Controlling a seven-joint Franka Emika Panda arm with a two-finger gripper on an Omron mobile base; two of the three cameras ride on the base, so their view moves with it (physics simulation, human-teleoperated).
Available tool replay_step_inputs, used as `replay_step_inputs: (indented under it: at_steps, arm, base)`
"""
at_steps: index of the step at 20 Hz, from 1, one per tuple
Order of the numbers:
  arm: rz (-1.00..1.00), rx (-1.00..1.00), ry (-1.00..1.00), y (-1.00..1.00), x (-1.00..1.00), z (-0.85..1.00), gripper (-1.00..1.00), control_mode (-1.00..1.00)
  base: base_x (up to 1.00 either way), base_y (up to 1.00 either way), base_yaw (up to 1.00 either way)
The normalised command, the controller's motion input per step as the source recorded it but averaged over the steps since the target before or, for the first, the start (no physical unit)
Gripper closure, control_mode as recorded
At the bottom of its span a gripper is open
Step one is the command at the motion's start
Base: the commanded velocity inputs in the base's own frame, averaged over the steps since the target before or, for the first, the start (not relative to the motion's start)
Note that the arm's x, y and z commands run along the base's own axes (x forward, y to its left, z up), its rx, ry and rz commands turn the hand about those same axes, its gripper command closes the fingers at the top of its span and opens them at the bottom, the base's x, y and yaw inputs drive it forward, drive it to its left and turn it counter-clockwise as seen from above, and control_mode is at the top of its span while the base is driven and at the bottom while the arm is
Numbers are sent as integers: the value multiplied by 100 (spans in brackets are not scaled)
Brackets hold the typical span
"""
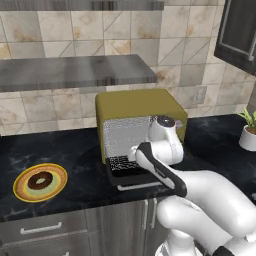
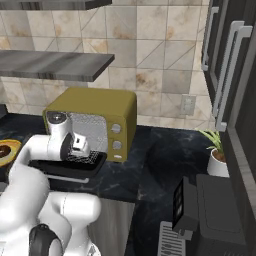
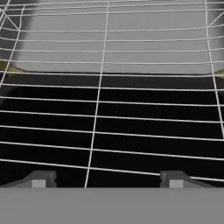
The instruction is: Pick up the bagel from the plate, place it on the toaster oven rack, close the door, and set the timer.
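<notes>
The small dark brown ring-shaped bagel (image 1: 40,180) lies on the round yellow-rimmed plate (image 1: 21,194) near the black tabletop's (image 1: 75,150) left front edge. The hand view shows the pincer (image 3: 107,179) spread open, empty, close above the silvery wire-mesh toaster oven rack (image 3: 100,109). The dark glass door (image 2: 60,170) lies folded down.

The toaster oven (image 1: 141,112) was set at the middle of the left base view, on the tabletop (image 1: 80,150) against the wall. Its door (image 1: 131,176) was folded down flat before it, and the toaster oven rack (image 1: 125,165) was drawn out over the door. The plate (image 1: 40,182) was placed at the lower left of that view, well apart from the oven, with the bagel (image 1: 40,180) on it. A potted plant (image 1: 248,131) was stood at the right edge. A shelf (image 1: 75,71) was hung above the oven.
</notes>
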Motion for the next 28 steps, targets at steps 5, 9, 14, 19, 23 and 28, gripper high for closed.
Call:
replay_step_inputs:
  at_steps: [5,9,14,19,23,28]
  arm:
    - [0,0,5,0,-79,56,-100,-100]
    - [1,0,11,0,-57,80,-100,-100]
    - [1,0,14,0,-45,83,-100,-100]
    - [1,0,14,10,-25,70,-100,-100]
    - [5,0,18,44,-3,14,-100,-100]
    - [10,0,18,64,0,-4,-100,-100]
  base:
    - [0,0,0]
    - [0,0,0]
    - [0,0,0]
    - [0,0,0]
    - [0,0,0]
    - [0,0,0]
